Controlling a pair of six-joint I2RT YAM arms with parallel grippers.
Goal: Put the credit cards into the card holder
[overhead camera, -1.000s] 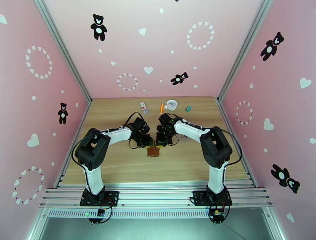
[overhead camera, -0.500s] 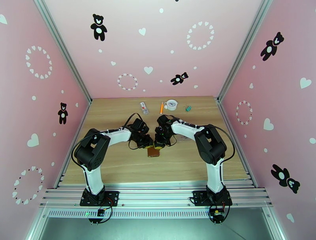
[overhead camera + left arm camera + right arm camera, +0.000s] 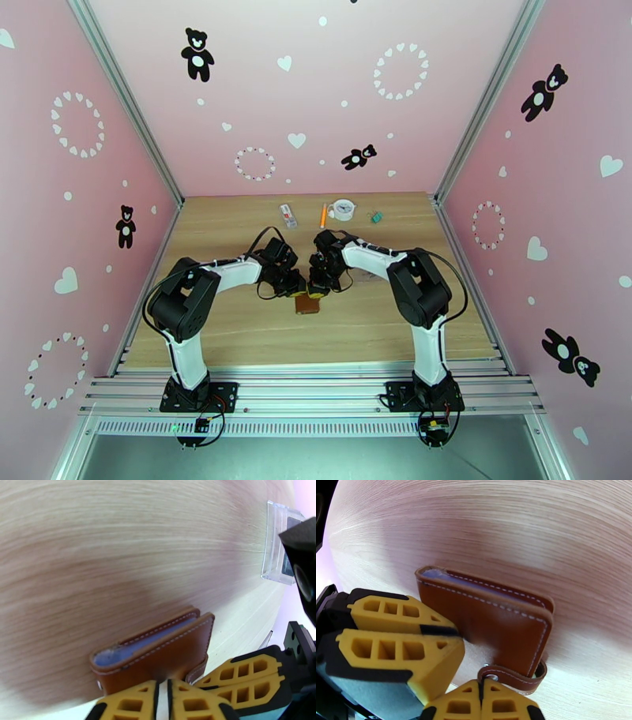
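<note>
Our left gripper (image 3: 162, 688) and right gripper (image 3: 482, 687) carry yellow fingers (image 3: 503, 708) with rectangular cut-outs and black edging. Just behind the fingers sit black housings (image 3: 299, 638) with a teal panel (image 3: 262, 713). Further back, white shells (image 3: 233, 271) join bulky black joints (image 3: 186, 304), with black cables (image 3: 263, 234) looping alongside.

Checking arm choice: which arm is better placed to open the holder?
Left, probably: the left tool pinches the front cover edge of the holder and could fold it open; the right tool is shut by the tab.
</note>
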